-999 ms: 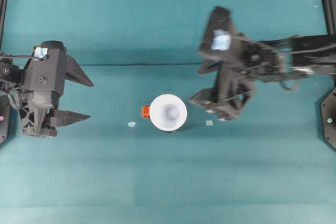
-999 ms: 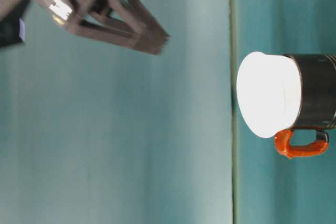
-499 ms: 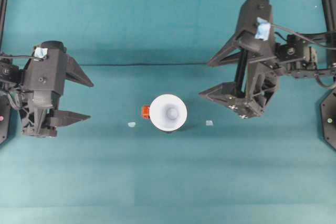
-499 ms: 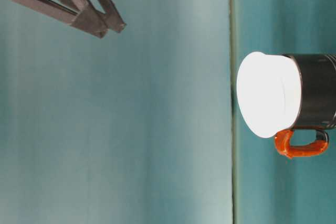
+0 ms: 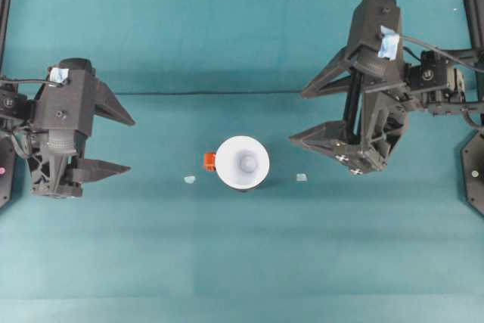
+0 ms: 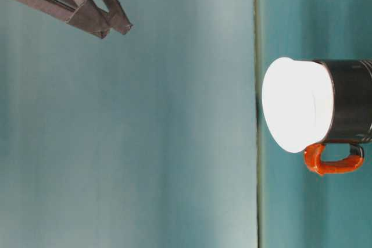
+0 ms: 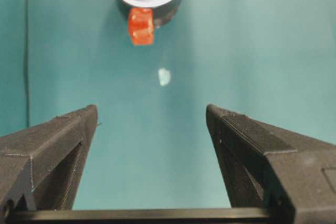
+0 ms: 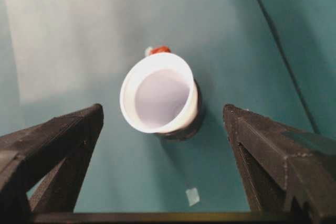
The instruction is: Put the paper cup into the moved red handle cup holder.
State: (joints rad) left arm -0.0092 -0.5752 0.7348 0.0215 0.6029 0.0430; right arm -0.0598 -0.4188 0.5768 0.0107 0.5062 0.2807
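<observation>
Overhead and wrist views, cup seated. Over the last second we have drawn the right gripper (image 5: 316, 117) up and back from the paper cup (image 5: 242, 162); it was blurred and close beside the cup, and now hangs clear to the right, jaws spread wide and holding nothing. The left gripper (image 5: 117, 143) has not moved, jaws likewise spread and empty, well apart at the table's left. We read this withdrawal as the release completed: the placement looks done.

The paper cup, plain white and tapered, stands upright inside the red handle cup holder (image 6: 349, 108), near the middle of the teal table (image 5: 242, 262). Its wide rim and upper wall rise above the glossy black holder; the orange-red handle (image 6: 331, 160) juts from the holder's side toward the left gripper.
</observation>
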